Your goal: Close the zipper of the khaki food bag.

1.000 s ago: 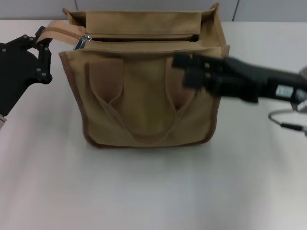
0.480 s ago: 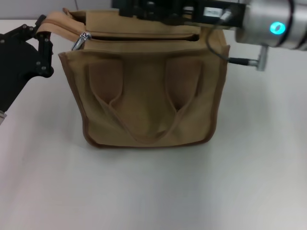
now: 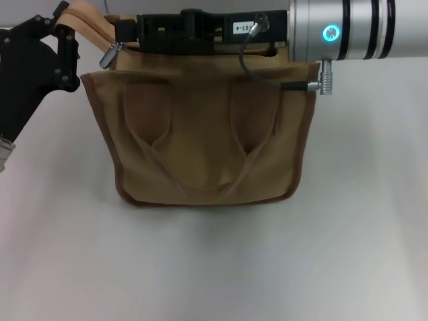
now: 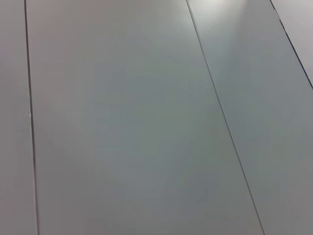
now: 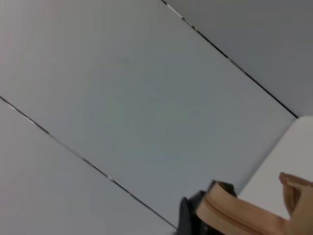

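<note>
The khaki food bag (image 3: 207,134) stands upright on the white tabletop (image 3: 214,267), front handles hanging down. Its zipper (image 3: 110,53) pull sits at the bag's left top corner, by the tan tail end. The left claw (image 3: 63,27) is clamped on that tail end. The right claw (image 3: 127,30) lies across the bag's top, reaching toward the pull; whether it is open, I cannot tell.

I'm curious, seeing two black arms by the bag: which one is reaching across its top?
The right gripper, on the silver arm with the glowing blue ring. It lies across the bag's top toward the zipper pull. The left gripper holds the tan strap end beside the bag.
</note>
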`<state>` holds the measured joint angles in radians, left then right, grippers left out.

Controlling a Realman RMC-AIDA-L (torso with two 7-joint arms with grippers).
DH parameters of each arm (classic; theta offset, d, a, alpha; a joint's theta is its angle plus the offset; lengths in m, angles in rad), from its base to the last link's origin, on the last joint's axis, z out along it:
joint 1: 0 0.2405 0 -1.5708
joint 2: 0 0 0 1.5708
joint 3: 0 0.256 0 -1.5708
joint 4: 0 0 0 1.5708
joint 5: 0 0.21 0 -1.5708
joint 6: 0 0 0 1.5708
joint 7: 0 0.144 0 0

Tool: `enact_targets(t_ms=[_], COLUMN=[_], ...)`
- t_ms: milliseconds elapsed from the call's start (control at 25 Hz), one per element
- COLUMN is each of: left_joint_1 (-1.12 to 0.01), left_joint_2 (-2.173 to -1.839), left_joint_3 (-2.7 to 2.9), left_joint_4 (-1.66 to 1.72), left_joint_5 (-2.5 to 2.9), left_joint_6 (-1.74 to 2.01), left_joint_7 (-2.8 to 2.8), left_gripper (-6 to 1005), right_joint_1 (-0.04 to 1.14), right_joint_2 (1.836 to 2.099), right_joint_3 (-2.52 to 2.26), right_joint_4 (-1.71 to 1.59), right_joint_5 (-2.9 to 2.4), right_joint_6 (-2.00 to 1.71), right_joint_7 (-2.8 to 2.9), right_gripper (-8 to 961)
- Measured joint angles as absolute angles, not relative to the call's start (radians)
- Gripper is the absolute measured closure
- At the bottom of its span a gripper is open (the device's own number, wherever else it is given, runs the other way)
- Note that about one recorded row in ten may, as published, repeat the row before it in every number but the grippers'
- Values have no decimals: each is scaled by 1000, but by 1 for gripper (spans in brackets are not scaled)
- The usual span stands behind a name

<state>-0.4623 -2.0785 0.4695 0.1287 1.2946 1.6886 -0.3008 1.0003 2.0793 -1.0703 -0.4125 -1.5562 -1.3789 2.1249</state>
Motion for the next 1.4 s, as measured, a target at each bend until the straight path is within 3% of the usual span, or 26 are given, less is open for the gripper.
enact_targets(t_ms=[520,720,920,1400], left_joint_1=[-464,-467,-469,-477], left_joint_2=[-2079,-2079,-2078,-2078], left_joint_3=[462,466,466,468], left_joint_4=[117,112,103,89], left_joint_5=[1295,1295,1295,1295], left_joint_6=[1744,1757,1777,1798], left_joint_7=[-312,-313,-312,-306], left_gripper=[949,946,943,936], right_joint_1=[1030,1039,1044,1053], right_joint_2=[2079,2081,2082,2084], right_joint_3=[-1104,-1104,-1104,-1173], right_joint_4=[-413,-413,-417,-433], right_joint_5=[-1587,-1590,-1591,-1591], right_joint_6=[-1323,-1314,-1314,-1291], right_joint_7=[2198,2213,2242,2301], right_gripper=[147,307,544,606])
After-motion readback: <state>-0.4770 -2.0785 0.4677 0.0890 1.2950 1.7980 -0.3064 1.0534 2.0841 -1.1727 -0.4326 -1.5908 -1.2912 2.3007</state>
